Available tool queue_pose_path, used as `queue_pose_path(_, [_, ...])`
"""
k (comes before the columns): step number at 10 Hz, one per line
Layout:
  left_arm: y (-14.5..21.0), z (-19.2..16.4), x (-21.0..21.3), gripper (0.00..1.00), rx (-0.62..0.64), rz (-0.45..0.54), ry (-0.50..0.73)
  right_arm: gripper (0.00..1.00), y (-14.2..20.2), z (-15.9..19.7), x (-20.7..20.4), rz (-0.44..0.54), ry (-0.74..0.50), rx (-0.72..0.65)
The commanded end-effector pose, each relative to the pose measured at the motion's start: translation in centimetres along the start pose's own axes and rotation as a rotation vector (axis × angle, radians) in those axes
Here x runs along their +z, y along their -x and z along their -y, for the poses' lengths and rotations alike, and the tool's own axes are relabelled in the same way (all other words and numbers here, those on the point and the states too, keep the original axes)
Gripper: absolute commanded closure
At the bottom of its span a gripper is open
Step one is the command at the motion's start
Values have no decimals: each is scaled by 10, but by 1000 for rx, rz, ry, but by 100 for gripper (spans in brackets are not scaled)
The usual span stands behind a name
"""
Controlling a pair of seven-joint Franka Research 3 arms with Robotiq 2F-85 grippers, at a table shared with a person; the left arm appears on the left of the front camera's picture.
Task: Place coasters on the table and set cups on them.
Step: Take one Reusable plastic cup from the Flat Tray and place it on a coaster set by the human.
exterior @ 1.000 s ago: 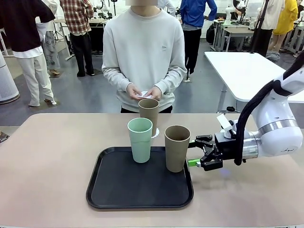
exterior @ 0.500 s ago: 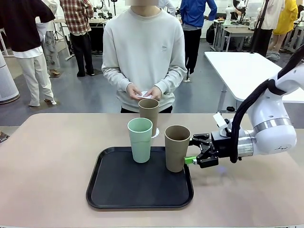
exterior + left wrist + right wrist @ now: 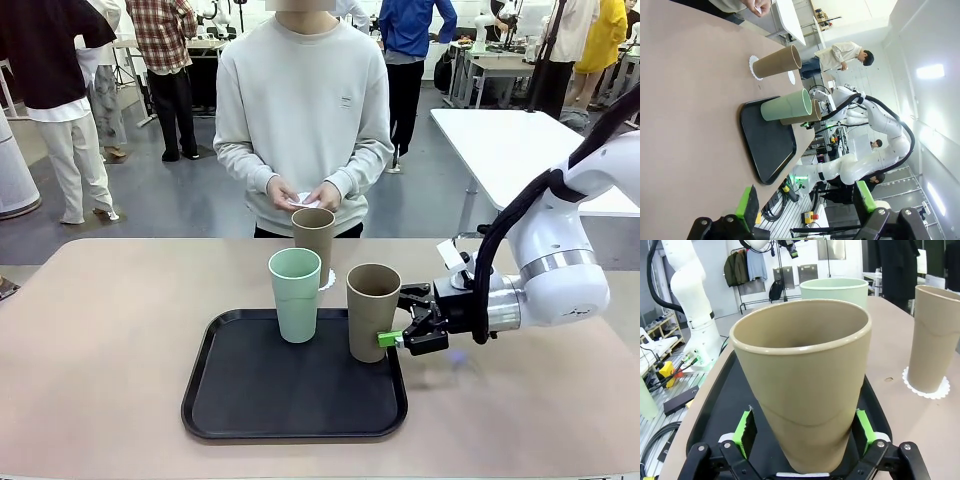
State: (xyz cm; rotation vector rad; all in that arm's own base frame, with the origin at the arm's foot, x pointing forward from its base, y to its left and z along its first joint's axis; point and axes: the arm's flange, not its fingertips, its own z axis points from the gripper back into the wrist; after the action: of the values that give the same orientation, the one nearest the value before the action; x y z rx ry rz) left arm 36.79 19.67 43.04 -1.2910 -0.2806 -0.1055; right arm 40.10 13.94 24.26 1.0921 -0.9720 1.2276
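Right tool [image 3: 393, 318] has advanced, open, astride the nearer of two brown cups [image 3: 372, 305], beside one mint cup [image 3: 296, 295].

White glossy right arm [image 3: 570, 290], silver joint ring [image 3: 556, 263], black cable [image 3: 497, 243] loop; right hand [image 3: 395, 318] black, 2 green pads [image 3: 388, 339].

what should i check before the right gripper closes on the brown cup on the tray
1. right gripper open, a finger each side of the near brown cup: ok
2. that cup upright on the black tray: ok
3. mint green cup clear of the fingers: ok
4. far brown cup seated on its coaster: ok
5. free coaster laid out for the near cup: ok
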Motion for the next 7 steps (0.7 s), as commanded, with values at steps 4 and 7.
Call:
queue_pose_path(4, [0,1,1,0,-5,3,5,0,3,6,-30,-14,16,-40])
queue_pose_path(7, [0,1,1,0,-5,3,5,0,6,14,-37,2,28,-52])
